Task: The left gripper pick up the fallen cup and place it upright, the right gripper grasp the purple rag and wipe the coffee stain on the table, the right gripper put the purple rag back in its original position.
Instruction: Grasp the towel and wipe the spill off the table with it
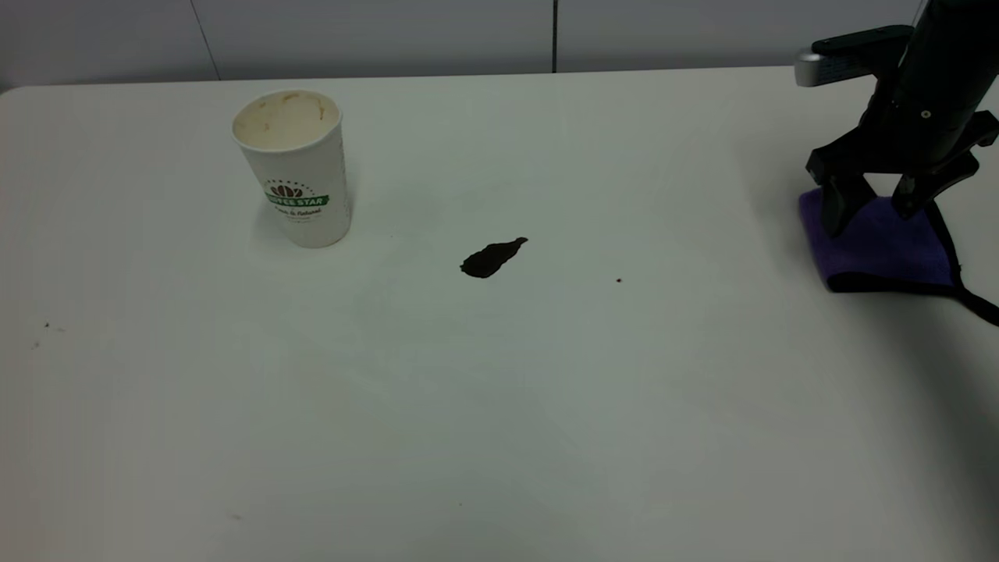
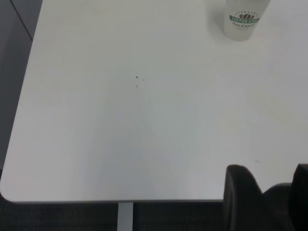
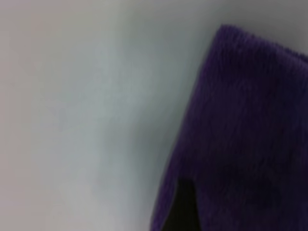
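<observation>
The cup [image 1: 293, 168] stands upright on the table [image 1: 499, 406] at the back left, its green band facing the front; it also shows in the left wrist view [image 2: 243, 19]. The coffee stain [image 1: 492, 257] lies mid-table, to the right of the cup. The purple rag [image 1: 882, 242] lies at the far right. My right gripper [image 1: 874, 211] is down on it, open, with its fingers spread on the cloth. In the right wrist view the rag [image 3: 250, 120] fills the right half of the frame, with one fingertip [image 3: 185, 207] on it. My left gripper [image 2: 272, 192] is open and empty at the table's front edge, far from the cup.
A tiny dark speck [image 1: 619, 279] lies right of the stain, and faint specks [image 1: 47, 325] lie near the left side. The table's left edge and rounded corner [image 2: 14, 195] show in the left wrist view. A grey wall runs behind the table.
</observation>
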